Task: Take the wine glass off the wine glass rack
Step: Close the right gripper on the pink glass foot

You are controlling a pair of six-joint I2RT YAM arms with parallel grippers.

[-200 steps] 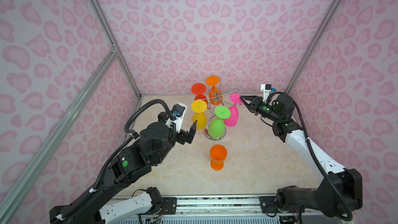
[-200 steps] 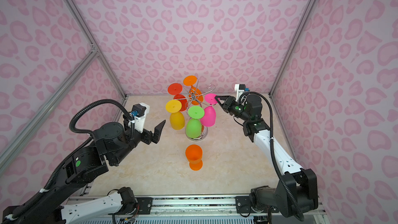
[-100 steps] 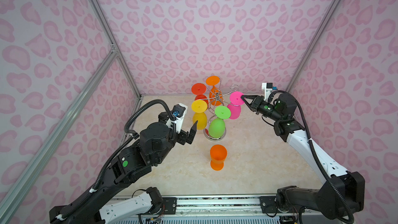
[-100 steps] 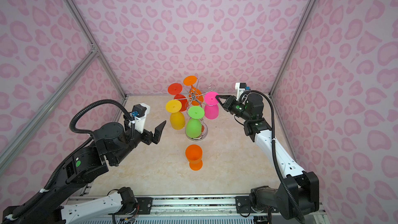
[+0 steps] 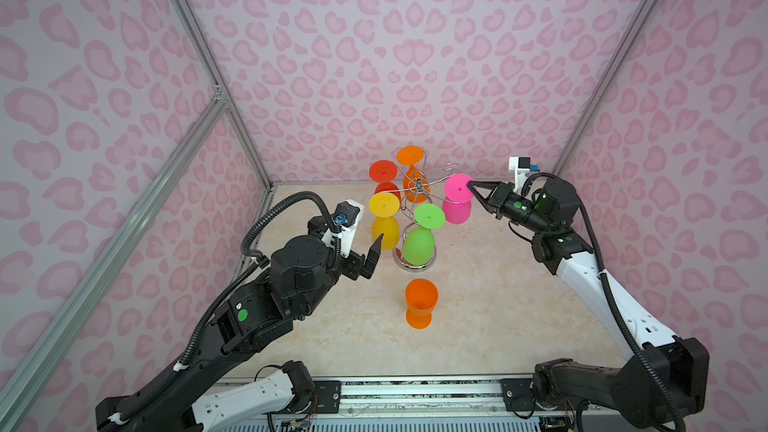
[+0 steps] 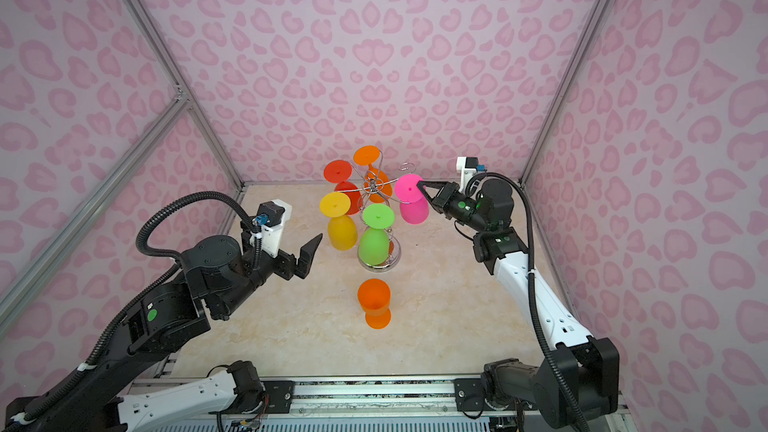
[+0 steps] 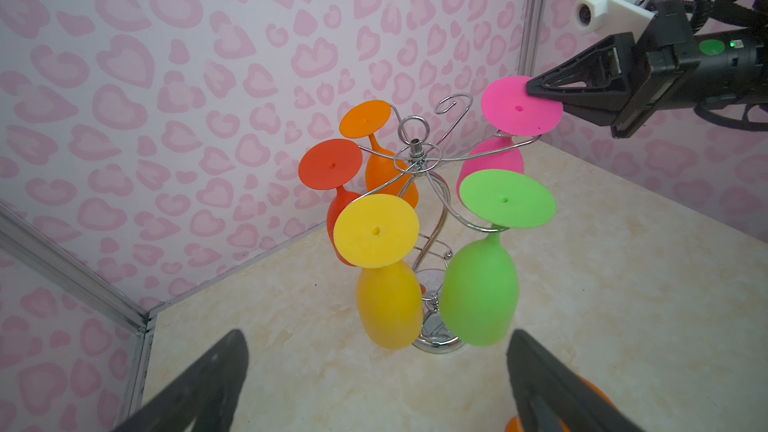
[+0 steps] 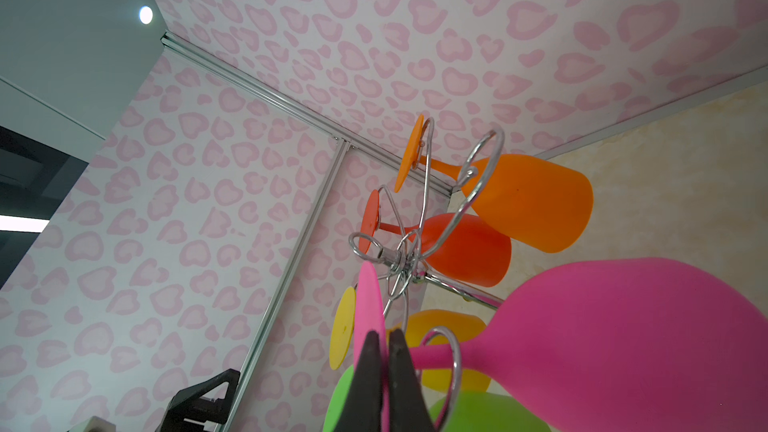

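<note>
Caught the right tool pressed together on the outer edge of the pink wine glass, pinching its flat foot disc right at the fingertips. Found that glass hanging bowl-down just beneath the tips, stem threaded through a curled arm of the wine glass rack, foot sitting over the wire. So, not yet off the rack. Picked out the rack's central hub just beyond the pinching tips, with the twisted stem dropping from there to the shiny round base on the table.

Spotted the left tool spread wide, gripping nothing, hovering above the table and well apart from the pink wine glass. Saw, straight ahead of its spread fingers, the yellow wine glass and the green wine glass hanging side by side, with the rack's base showing between them. Made out the red wine glass and the orange wine glass farther beyond, on the far arms. Noted a second orange glass standing upright on the table, off to one side of the left tool and apart from the rack.
</note>
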